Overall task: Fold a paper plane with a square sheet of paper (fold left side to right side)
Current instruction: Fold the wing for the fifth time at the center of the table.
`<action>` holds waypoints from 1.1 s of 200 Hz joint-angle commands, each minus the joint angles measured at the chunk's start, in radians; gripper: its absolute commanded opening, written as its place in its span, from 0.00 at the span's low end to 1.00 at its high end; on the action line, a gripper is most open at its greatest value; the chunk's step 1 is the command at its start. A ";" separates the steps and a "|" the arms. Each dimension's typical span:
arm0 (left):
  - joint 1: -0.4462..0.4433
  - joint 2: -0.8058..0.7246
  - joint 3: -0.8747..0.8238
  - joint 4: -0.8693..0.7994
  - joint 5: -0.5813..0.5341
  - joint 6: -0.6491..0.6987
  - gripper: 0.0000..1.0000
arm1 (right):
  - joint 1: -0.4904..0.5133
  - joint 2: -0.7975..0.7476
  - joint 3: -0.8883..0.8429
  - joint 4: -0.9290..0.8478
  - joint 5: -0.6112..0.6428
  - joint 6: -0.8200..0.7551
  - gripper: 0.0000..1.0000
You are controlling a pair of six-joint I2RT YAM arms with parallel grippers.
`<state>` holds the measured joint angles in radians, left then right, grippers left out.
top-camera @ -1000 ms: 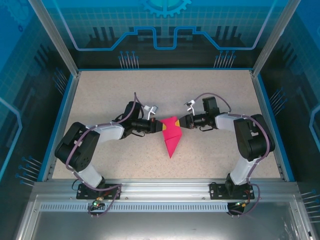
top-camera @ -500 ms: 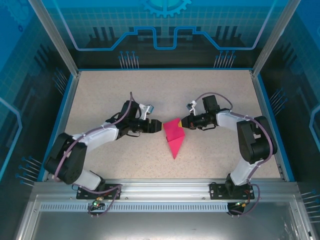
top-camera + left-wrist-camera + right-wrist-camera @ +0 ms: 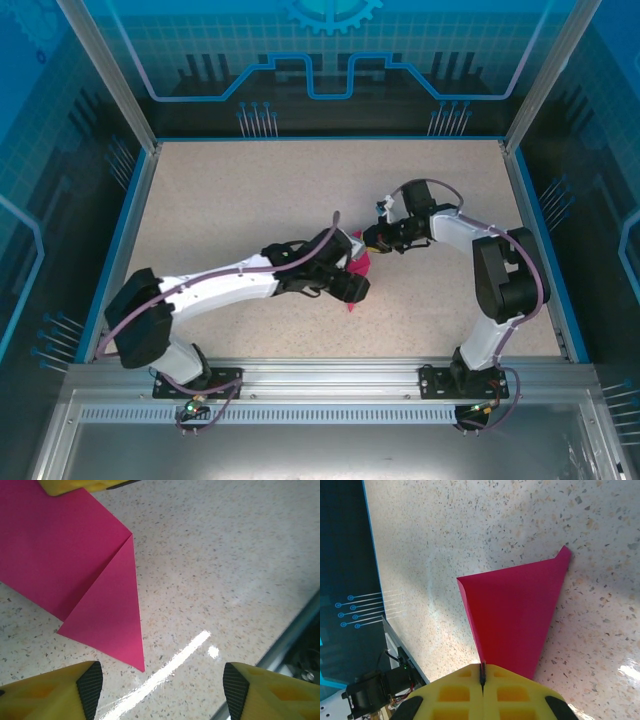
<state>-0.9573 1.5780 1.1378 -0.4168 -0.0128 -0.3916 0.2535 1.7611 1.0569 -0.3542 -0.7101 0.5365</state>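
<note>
The flimsy magenta-pink paper sheet is clamped at its edge by the right gripper; the left gripper is spread apart.

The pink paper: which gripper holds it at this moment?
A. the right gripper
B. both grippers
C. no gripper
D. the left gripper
A: the right gripper is shut on the edge of the pink paper, while the left gripper stands wide open above the table.
</note>
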 commanded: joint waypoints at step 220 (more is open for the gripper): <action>-0.144 0.491 0.397 -0.422 -0.385 -0.270 0.23 | 0.055 0.075 0.029 -0.048 0.059 0.085 0.00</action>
<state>-1.0962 2.0499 1.5105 -0.8116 -0.3889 -0.6495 0.2939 1.8183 1.0615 -0.3740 -0.6552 0.6140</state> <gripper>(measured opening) 0.244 0.042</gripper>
